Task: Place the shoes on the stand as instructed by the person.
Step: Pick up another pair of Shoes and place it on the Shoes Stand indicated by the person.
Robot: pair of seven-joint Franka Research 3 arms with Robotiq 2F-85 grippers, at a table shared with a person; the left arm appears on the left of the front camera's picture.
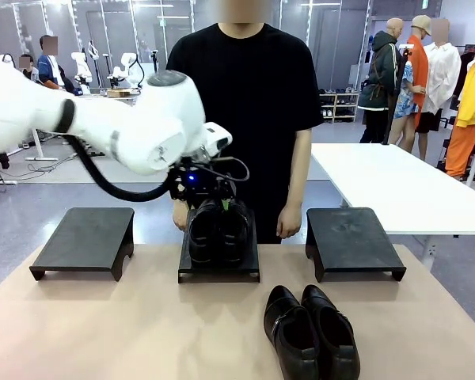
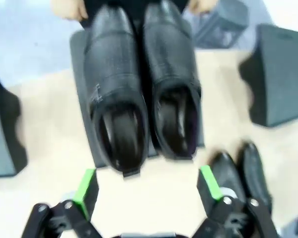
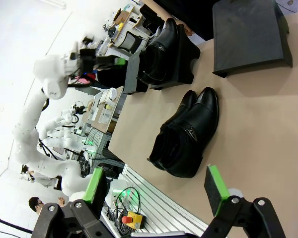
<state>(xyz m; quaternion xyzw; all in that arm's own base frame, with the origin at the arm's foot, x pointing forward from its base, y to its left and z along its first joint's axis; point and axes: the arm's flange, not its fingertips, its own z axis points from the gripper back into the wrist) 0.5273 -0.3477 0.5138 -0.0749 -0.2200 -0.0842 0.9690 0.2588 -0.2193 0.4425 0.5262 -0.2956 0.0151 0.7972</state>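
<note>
One pair of shoes (image 1: 218, 229) is noted on the middle stand (image 1: 219, 273), the other pair (image 1: 310, 332) on the worktop (image 1: 103, 332); left tool (image 2: 147, 184) and right tool (image 3: 155, 187) are spread, empty; stiff, slick leather is judged best pinched at the heel rim.

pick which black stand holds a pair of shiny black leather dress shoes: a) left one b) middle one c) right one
b: the pair of shiny black leather dress shoes sits on the middle black stand, with the second black pair lying on the tan table in front.
</note>
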